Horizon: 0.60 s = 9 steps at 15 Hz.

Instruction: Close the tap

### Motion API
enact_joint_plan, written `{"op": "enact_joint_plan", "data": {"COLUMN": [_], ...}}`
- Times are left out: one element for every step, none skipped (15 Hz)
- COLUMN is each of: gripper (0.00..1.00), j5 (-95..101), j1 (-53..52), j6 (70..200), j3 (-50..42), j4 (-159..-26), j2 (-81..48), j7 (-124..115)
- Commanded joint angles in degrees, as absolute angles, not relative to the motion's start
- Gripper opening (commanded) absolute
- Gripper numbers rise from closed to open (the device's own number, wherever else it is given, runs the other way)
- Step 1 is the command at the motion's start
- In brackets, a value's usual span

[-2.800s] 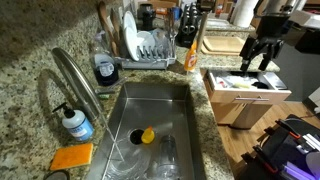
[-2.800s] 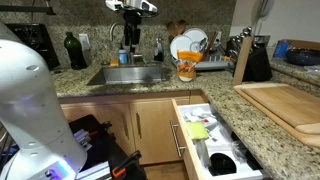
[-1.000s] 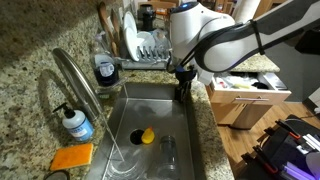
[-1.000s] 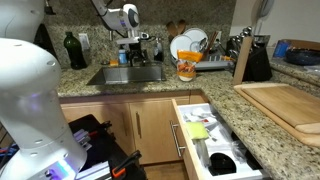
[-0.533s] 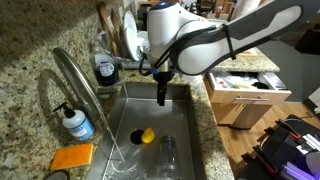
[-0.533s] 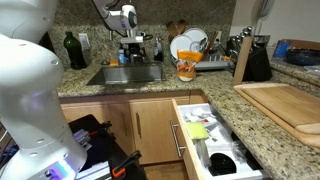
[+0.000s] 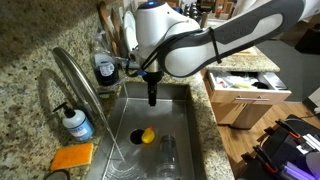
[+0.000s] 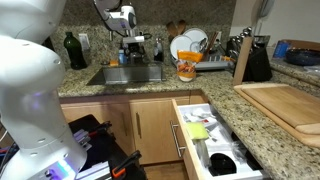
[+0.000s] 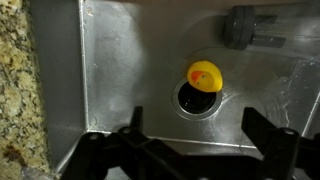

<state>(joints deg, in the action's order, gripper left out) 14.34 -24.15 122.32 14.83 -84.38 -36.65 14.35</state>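
Note:
The tap (image 7: 76,82) is a tall brushed-steel gooseneck faucet at the left of the sink (image 7: 176,98). A thin stream of water falls from its spout into the basin. My gripper (image 7: 152,97) hangs open and empty over the middle of the sink, to the right of the tap and apart from it. In the wrist view my gripper (image 9: 198,125) is open over the drain (image 9: 196,99), with dark fingertips (image 9: 135,122) on either side. The tap is out of the wrist view. In an exterior view my gripper (image 8: 128,55) hangs above the sink, and I cannot make out the tap there.
A yellow toy (image 7: 147,135) and a glass (image 7: 167,152) lie in the basin. A blue soap bottle (image 7: 75,123) and an orange sponge (image 7: 72,156) sit by the tap. A dish rack (image 7: 150,46) stands behind the sink. An open drawer (image 8: 210,140) juts out.
The arm has swung left and down to over the sink, then further left toward the tap. The gripper has stayed open.

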Motion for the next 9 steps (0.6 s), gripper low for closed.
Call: {"op": "enact_joint_plan", "data": {"gripper": [1.0,1.0,1.0,1.0,1.0,1.0,1.0,1.0,1.0], "j5": [14.5,15.3,16.2,16.0,16.1,15.7,15.7,15.2,14.3], "j1": [-24.1,-23.9,-24.3,-24.2,-24.3,-24.6,-25.0,-25.4,-25.5], "j6": [120.5,122.7,123.6,123.8,124.0,124.0,123.5,122.4,121.6], "j3": [13.1,12.8,12.1,12.2,12.2,12.4,12.4,12.9,13.8], "j4": [-81.5,-79.5,-76.9,-74.1,-71.4,-69.0,-65.9,-62.8,-60.3], "j2": [-39.4,-41.3,-43.3,-45.2,-47.2,-48.8,-51.1,-53.2,-54.8], "j7": [12.1,13.6,14.0,15.3,16.6,17.5,18.8,20.3,22.4]}}
